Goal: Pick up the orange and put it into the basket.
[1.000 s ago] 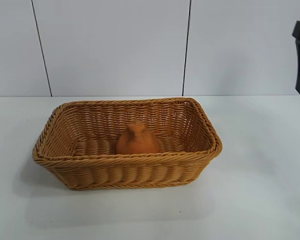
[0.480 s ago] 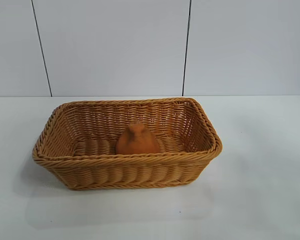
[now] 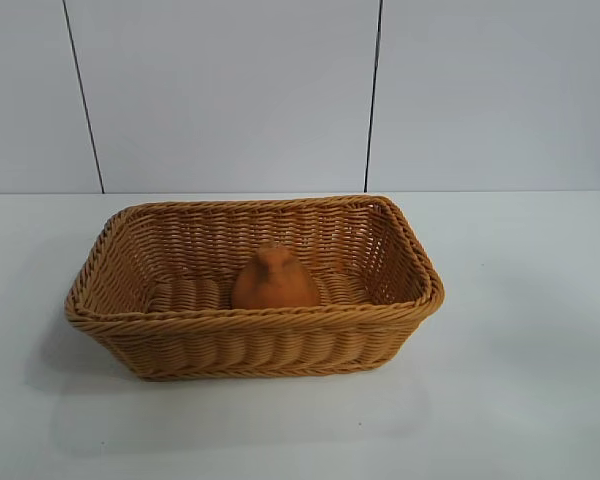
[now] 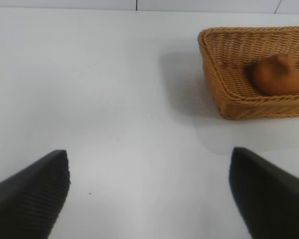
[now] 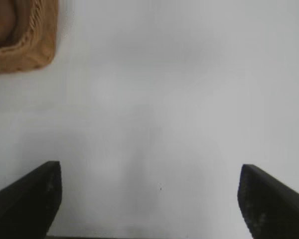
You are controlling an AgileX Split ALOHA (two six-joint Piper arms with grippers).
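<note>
Right hand (image 5: 149, 199): empty, its fingers spread wide apart over bare table (image 5: 164, 99); only a corner of the basket shows at the edge of its wrist view.
Left hand (image 4: 149, 194): parked well to the side of the basket, fingers wide apart, nothing between them.
What has changed: a second ago a dark arm stood at the right edge of the exterior view; now it is gone from there, so the right arm has drawn clear of the scene.
Orange (image 3: 275, 279): sitting on the floor of the basket, near the middle and toward the near wall, knob upward, touching no hand.
Basket (image 3: 250, 320): resting flat on the table, upright, a little left of centre in the exterior view.
What it means: I'd say the placing is done, since the fruit lies inside and free, and the pulling away looks like the closing move.
Left to do: by my reckoning nothing but settling the right arm at rest.
</note>
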